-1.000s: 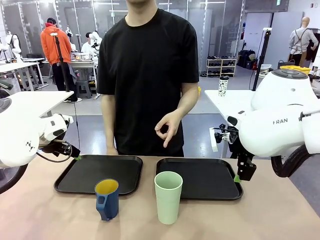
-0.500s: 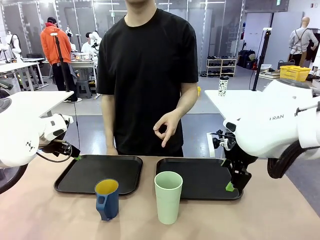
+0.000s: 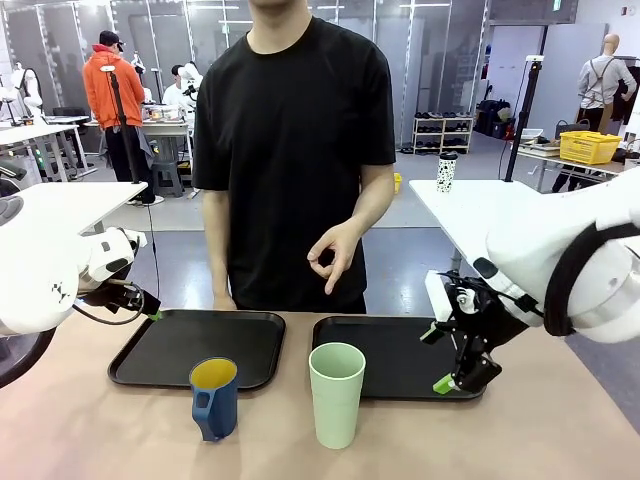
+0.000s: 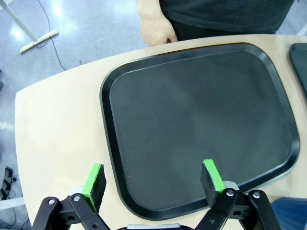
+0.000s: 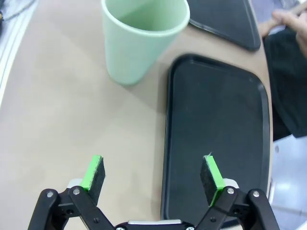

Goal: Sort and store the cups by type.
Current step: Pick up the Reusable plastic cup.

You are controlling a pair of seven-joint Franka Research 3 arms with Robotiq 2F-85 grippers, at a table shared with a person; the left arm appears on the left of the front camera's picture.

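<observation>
The right claw (image 5: 152,165) is hovering wide open, empty, right of the pale mint-green handleless tumbler (image 5: 139,43). The left claw (image 4: 152,170) is gaping empty.

Both arms wear glossy, rounded white shells. The left arm (image 3: 40,265), over the table's (image 3: 100,430) left edge, narrows to a black wrist with a thin black cable (image 3: 100,319) looping beneath it. The right arm (image 3: 530,245), over the table's right edge, has a thick black hose (image 3: 568,275) curving round its casing. The left gripper (image 4: 152,175) and right gripper (image 5: 152,170) are alike: black linkage fingers, silver screws at the joints, bright green pads (image 4: 94,179). The person (image 3: 300,150) at the table's far side wears a plain black short-sleeved T-shirt.
</observation>
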